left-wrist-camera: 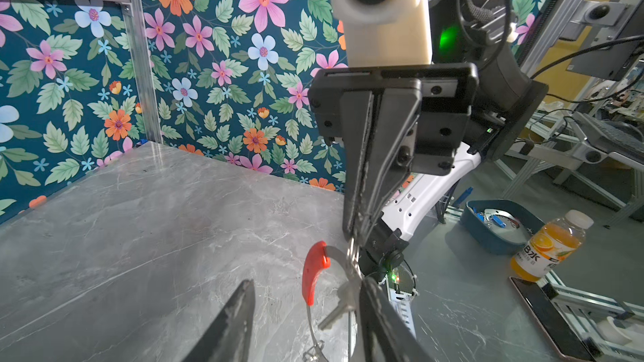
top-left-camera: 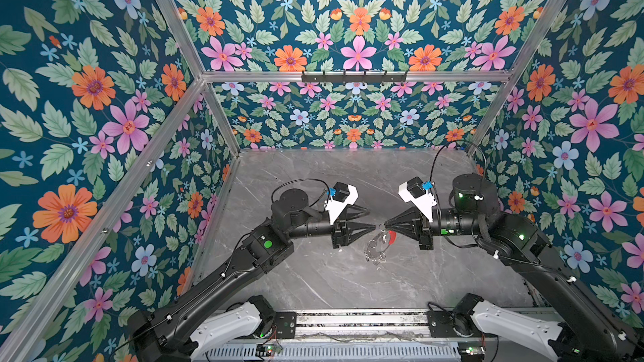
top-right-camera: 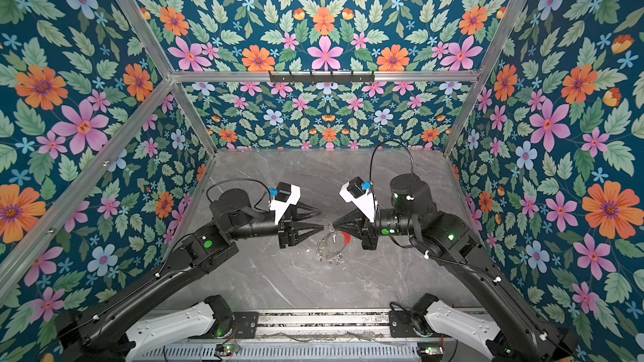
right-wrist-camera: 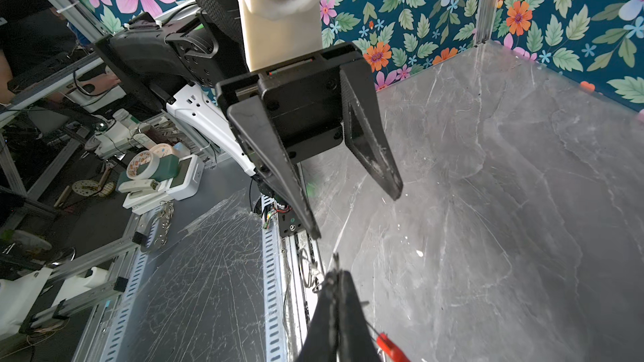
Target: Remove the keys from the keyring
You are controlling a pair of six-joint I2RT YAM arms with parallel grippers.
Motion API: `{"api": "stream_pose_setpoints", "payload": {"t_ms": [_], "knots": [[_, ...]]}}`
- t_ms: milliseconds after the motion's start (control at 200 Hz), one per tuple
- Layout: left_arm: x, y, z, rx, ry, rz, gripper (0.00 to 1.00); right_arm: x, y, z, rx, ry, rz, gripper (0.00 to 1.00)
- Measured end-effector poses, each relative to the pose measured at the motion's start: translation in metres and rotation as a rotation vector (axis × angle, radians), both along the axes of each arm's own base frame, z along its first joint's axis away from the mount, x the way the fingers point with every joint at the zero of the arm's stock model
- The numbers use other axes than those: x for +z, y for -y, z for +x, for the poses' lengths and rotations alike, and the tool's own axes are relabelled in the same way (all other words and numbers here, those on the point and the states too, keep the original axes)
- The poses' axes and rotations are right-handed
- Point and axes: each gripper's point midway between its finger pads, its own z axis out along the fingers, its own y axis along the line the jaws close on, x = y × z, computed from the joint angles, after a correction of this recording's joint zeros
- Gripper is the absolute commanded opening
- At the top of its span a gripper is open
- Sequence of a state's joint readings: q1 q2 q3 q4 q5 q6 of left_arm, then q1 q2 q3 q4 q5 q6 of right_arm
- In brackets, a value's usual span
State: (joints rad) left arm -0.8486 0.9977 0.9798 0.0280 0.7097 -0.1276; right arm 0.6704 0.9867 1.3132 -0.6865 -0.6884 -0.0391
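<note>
We barely resolve the keys (top-left-camera: 377,257) on the keyring (top-left-camera: 392,236), which slants nearward from the right gripper (top-left-camera: 384,227), clamped on it; left gripper (top-left-camera: 372,218) half-parted, empty.

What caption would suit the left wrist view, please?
Right gripper shut on the keyring; a key hangs by the open left fingers.

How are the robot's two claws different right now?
The left gripper has its jaws spread apart, while the right gripper has its jaws pinched together. The left gripper clamps nothing; the right gripper clamps the keyring at its rim, close to the red sleeve. What they share: both are black with pointed fingers, and they face each other almost tip to tip above the grey table.
</note>
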Motion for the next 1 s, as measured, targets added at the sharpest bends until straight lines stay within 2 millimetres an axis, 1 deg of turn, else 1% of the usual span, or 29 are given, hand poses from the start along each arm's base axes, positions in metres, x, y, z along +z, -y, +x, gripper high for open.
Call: {"api": "stream_pose_setpoints", "payload": {"t_ms": [245,385,530,775,875,1000], "knots": [[0.0,0.007,-0.002,-0.046,-0.01,0.008,0.5,0.001,-0.001,0.001,0.014,0.011,-0.025,0.0],[0.0,0.01,-0.005,-0.075,-0.016,0.011,0.44,0.002,-0.002,0.002,0.016,0.009,-0.031,0.0],[-0.001,0.012,-0.007,-0.096,-0.024,0.015,0.34,0.003,-0.004,0.004,0.018,0.013,-0.032,0.0],[0.0,0.013,-0.008,-0.113,-0.028,0.015,0.12,0.003,-0.007,0.008,0.02,0.006,-0.036,0.0],[0.0,0.013,-0.01,-0.121,-0.029,0.015,0.0,0.002,-0.008,0.008,0.026,0.001,-0.037,0.0],[-0.002,0.012,-0.011,-0.12,-0.028,0.008,0.0,0.001,-0.01,0.009,0.027,-0.004,-0.032,0.0]]}}
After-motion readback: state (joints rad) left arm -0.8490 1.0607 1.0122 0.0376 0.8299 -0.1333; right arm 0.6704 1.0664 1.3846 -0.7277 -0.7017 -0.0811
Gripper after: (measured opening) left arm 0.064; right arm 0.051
